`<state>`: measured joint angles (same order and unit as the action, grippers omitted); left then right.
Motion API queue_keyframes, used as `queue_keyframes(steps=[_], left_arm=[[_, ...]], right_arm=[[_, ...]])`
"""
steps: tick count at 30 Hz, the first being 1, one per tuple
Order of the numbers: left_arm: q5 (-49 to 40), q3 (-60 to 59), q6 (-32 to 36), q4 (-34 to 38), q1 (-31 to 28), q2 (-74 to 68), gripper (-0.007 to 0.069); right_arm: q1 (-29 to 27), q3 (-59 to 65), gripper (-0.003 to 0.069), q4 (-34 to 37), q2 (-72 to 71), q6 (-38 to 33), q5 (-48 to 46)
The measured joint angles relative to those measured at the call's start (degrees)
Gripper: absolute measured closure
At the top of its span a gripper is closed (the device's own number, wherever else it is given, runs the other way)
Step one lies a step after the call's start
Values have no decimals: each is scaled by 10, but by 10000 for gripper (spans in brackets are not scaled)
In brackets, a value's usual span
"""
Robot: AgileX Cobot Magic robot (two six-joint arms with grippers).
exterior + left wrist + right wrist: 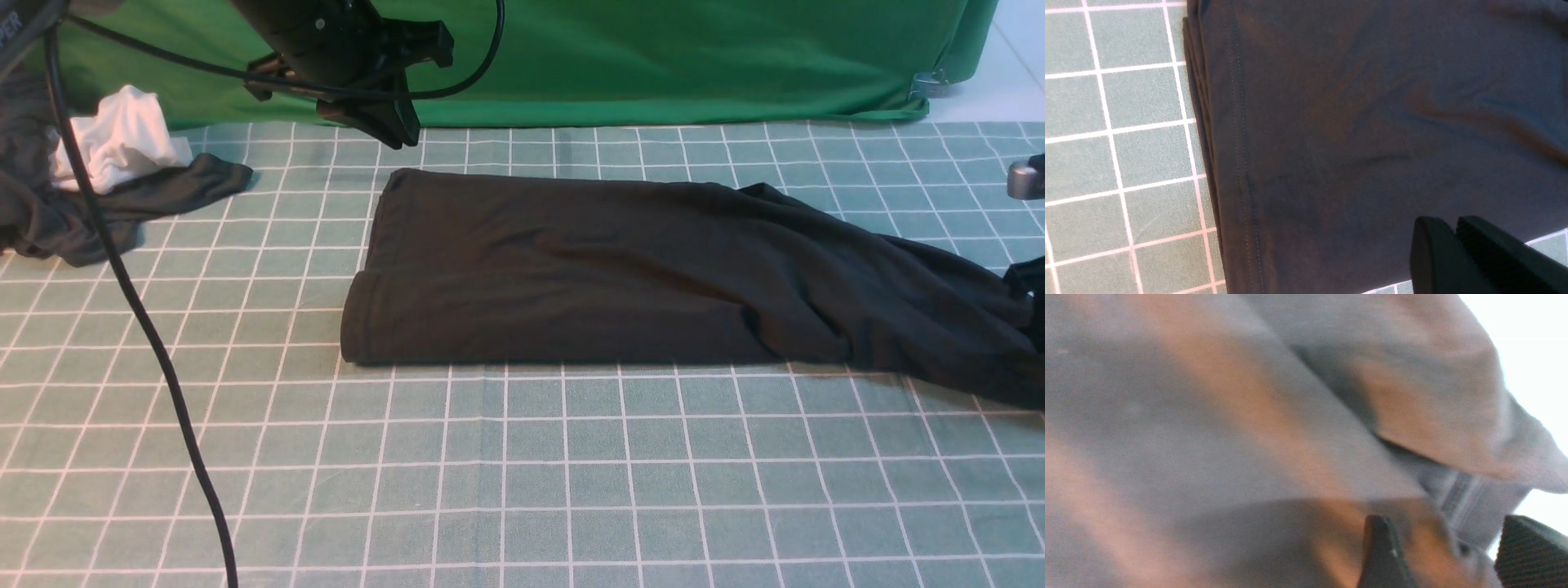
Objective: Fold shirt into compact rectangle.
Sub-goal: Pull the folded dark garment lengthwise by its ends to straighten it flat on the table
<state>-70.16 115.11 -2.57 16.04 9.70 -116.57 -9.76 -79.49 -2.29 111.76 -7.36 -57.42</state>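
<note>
A cable [147,327], grey garment [122,214] and white cloth [122,143] sit left of the shirt [571,269] on checked tablecloth [522,474] before a green backdrop [653,57]; left claw [1453,226] closed, right claw [1447,543] parted.

A teal tabletop [522,490] ruled in white squares runs back to a green backdrop cloth [694,57] along its far edge, and at far left lies a crumpled dark grey garment [163,192] — a bunched white cloth [122,139] resting on it.
</note>
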Motion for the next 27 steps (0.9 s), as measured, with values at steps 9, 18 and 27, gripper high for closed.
queue_keyframes(steps=[9,18,27], left_arm=[[0,0,6,0,0,0,590],[0,0,11,-10,0,0,590],[0,0,11,-12,0,0,590]], right_arm=[[0,0,294,-69,9,62,-26],[0,16,336,-63,37,74,-27],[0,16,599,-61,33,42,-34]])
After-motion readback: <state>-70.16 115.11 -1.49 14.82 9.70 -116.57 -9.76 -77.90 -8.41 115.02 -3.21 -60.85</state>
